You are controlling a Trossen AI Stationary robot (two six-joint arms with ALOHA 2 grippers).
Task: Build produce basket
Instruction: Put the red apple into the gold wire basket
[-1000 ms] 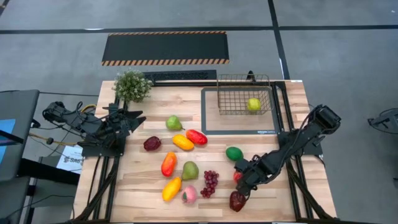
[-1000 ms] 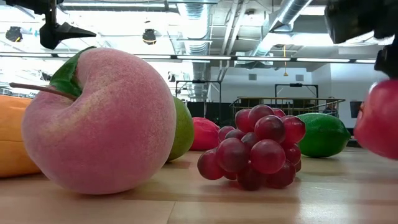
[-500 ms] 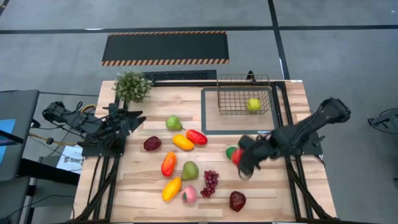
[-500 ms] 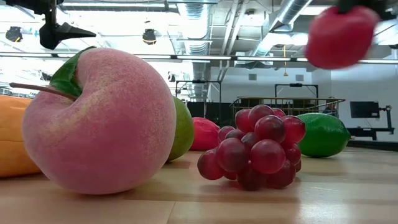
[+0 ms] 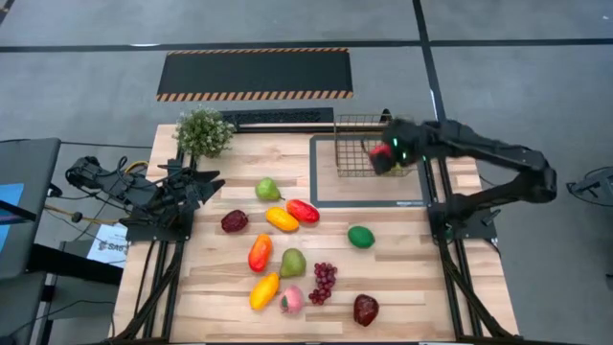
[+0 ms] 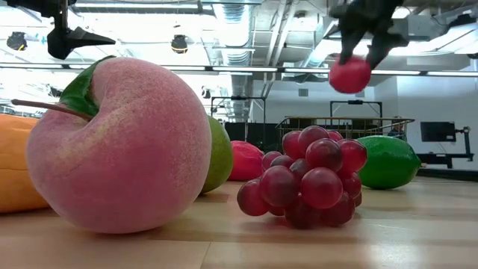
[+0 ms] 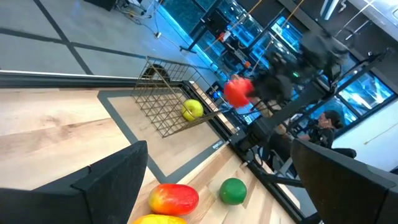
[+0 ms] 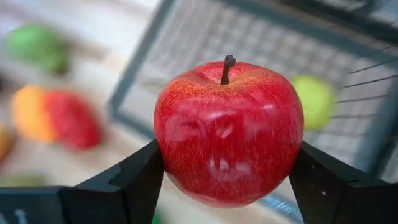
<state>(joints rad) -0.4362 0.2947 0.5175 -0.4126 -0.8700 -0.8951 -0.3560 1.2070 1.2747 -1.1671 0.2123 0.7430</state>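
Your right gripper [image 5: 386, 153] clamps the red apple [image 8: 227, 130] above the wire basket [image 5: 356, 158]; a yellow-green fruit [image 5: 401, 156] lies below.

Your left gripper [image 5: 206, 180] stands parted.

Your wooden counter [image 5: 211, 287] carries a grey-framed mat [image 5: 326, 192] with the wire basket [image 5: 354, 158] on it, a potted plant [image 5: 203, 131] at one corner — and loose fruit: pears, mangoes, lime [image 5: 360, 236], grapes [image 5: 325, 281], peach [image 5: 291, 300].
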